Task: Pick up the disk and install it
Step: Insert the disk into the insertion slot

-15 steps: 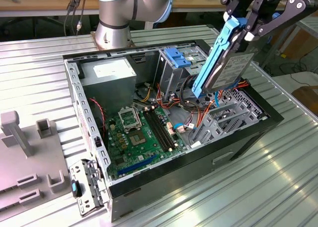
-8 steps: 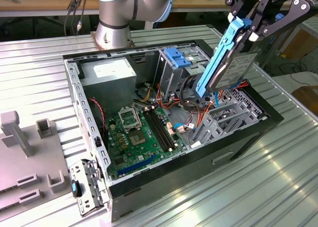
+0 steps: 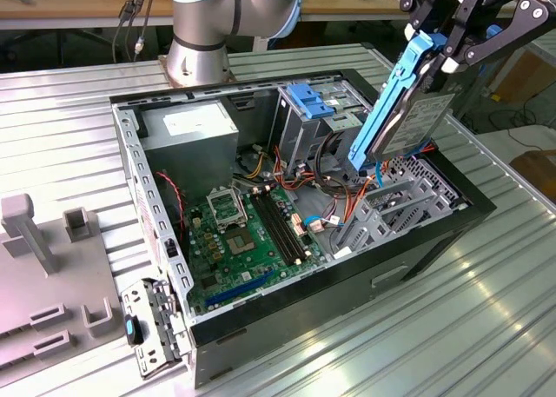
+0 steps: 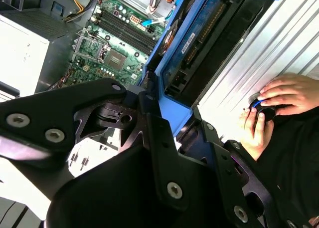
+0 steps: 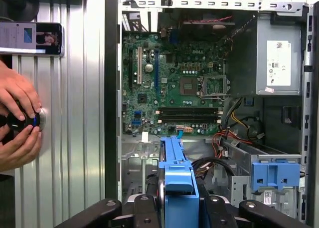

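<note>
My gripper (image 3: pixel 447 45) is shut on the disk (image 3: pixel 415 123), a grey metal drive in a bright blue carrier rail. It hangs tilted, almost on edge, above the open computer case (image 3: pixel 434 241), over the metal drive bays (image 3: pixel 400 197) on the exterior view's right. In the first wrist view the blue rail (image 5: pixel 177 173) runs out from between the black fingers (image 5: pixel 144 208) toward the motherboard (image 5: pixel 184 88). In the second wrist view the disk (image 4: pixel 199 43) shows its dark underside, with the gripper (image 4: pixel 174 115) clamped on its blue end.
Inside the case are a grey power supply (image 3: pixel 191 128), a blue caddy on the drive cage (image 3: pixel 310 102) and loose cables (image 3: pixel 334 154). The arm's base (image 3: pixel 200 32) stands behind the case. A person's hands (image 5: pixel 20 123) and a phone (image 5: pixel 32 38) rest on the table beside it. Grey fixtures (image 3: pixel 35 241) stand at the exterior view's left.
</note>
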